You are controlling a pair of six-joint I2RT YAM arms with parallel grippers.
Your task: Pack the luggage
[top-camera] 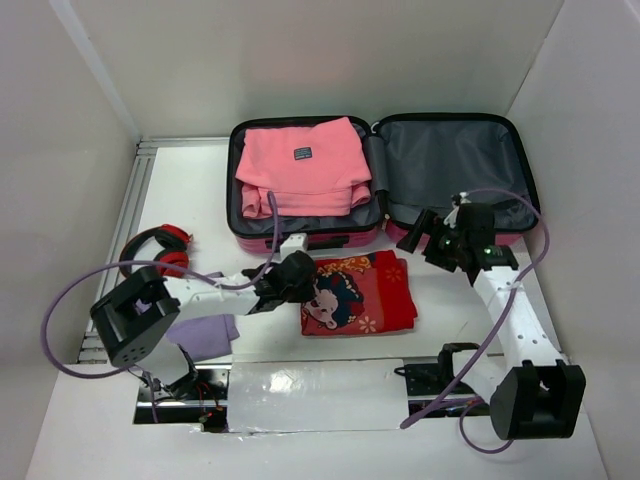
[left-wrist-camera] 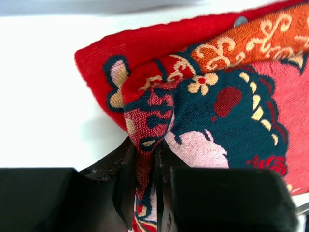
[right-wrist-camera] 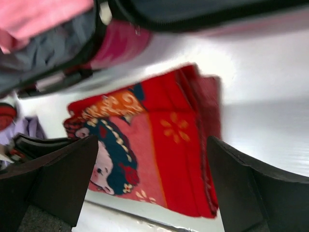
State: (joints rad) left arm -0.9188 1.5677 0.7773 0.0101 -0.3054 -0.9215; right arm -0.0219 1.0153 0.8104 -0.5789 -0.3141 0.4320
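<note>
While left end effector (left-wrist-camera: 145, 170) pinches red cloth (left-wrist-camera: 231, 96), sweater label (top-camera: 302, 153) unreadable

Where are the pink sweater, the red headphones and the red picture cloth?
pink sweater (top-camera: 300, 180): top view, middle of its front.
red headphones (top-camera: 175, 238): top view, on an ear cup.
red picture cloth (top-camera: 385, 295): top view, its red right half.

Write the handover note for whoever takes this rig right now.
Left hand: shut on a fold at the red patterned cloth's left edge; the rest lies on the table in front of the luggage.
Right hand: open, empty, near the cloth's right side.
Luggage: open flat at the far side; right half bare.
Done: pink sweater folded in the left half.
Left: pack the red cloth; probably also the lilac garment and red headphones; close the luggage.
</note>
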